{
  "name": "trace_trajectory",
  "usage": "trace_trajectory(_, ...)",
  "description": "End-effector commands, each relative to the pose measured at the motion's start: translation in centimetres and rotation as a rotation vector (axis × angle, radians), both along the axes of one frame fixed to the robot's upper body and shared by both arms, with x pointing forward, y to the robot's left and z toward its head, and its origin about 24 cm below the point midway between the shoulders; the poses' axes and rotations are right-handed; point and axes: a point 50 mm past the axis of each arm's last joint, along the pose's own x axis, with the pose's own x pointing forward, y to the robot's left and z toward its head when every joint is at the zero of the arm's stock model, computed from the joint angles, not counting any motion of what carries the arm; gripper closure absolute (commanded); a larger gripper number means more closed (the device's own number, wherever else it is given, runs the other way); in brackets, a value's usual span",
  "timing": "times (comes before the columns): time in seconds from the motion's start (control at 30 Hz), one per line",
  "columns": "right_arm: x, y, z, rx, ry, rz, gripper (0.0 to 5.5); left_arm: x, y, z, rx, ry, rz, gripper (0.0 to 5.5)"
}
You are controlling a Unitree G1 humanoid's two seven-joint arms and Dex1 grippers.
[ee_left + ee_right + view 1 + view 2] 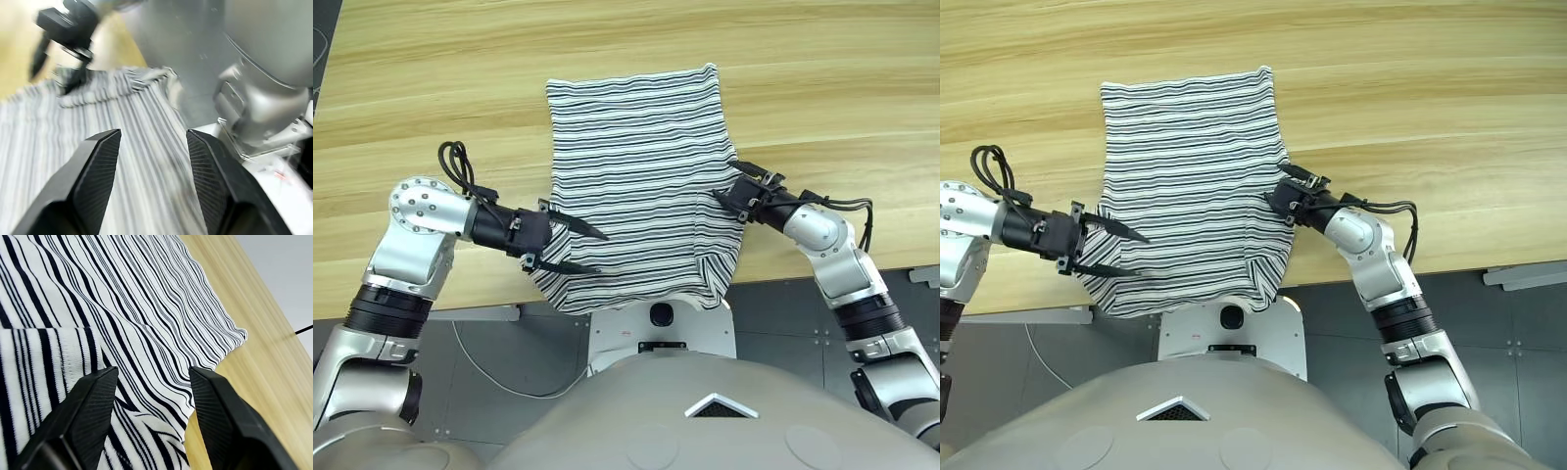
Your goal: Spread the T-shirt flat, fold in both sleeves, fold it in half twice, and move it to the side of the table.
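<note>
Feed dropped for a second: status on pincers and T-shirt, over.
Left pincer open over T-shirt's near-left edge. Right pincer open over its right edge. T-shirt body full width, only right sleeve looks folded in, near end at table front. Rumpled fold near-right.

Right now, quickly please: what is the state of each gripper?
Left gripper: open, holding nothing, over the left edge of the T-shirt.
Right gripper: open, holding nothing, at the right edge of the T-shirt.

wooden table (pixel 822 108), striped T-shirt (pixel 636 147) on it

Striped T-shirt (pixel 641 186) lies spread on table — near end overhanging.
</note>
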Motion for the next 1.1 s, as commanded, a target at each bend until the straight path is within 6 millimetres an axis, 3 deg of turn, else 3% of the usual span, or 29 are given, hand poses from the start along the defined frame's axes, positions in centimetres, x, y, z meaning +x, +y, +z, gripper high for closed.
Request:
trace_trajectory(0.03, -0.8, 0.6, -0.6, 0.042, 0.006, -0.016, 2.82, 3.4, 0.4, 2.3, -0.139, -0.196, 0.482, 3.01)
trace_trajectory(0.13, -1.6, 0.5, -0.9, 0.067, 0.007, -0.045, 2.82, 2.2, 2.0, 2.0, -0.156, -0.189, 0.769, 3.01)
trace_trajectory(0.23, -2.0, 0.5, -1.4, 0.086, 0.01, -0.07, 2.82, -1.3, 3.8, 0.6, -0.054, -0.111, 0.92, 3.01)
trace_trajectory(0.37, -2.2, 0.8, -2.0, 0.131, 0.007, -0.12, 2.82, -5.7, 6.9, -1.2, 0.066, 0.047, 0.89, 3.01)
trace_trajectory(0.47, -2.2, 1.4, -2.5, 0.179, -0.002, -0.167, 2.82, -8.0, 9.3, -2.9, 0.043, 0.183, 0.969, 3.01)
trace_trajectory(0.63, -1.6, 1.9, -2.7, 0.227, -0.027, -0.227, 2.82, -12.7, 8.8, -6.7, 0.035, 0.488, 0.988, 3.01)
trace_trajectory(0.73, -1.5, 2.5, -2.8, 0.236, -0.028, -0.215, 2.82, -13.1, 9.1, -7.2, 0.057, 0.502, 1.025, 3.01)
trace_trajectory(1.1, -1.5, 2.2, -1.6, 0.236, -0.085, -0.181, 2.82, -11.0, 9.6, -8.4, 0.084, 0.462, 1.19, 3.01)
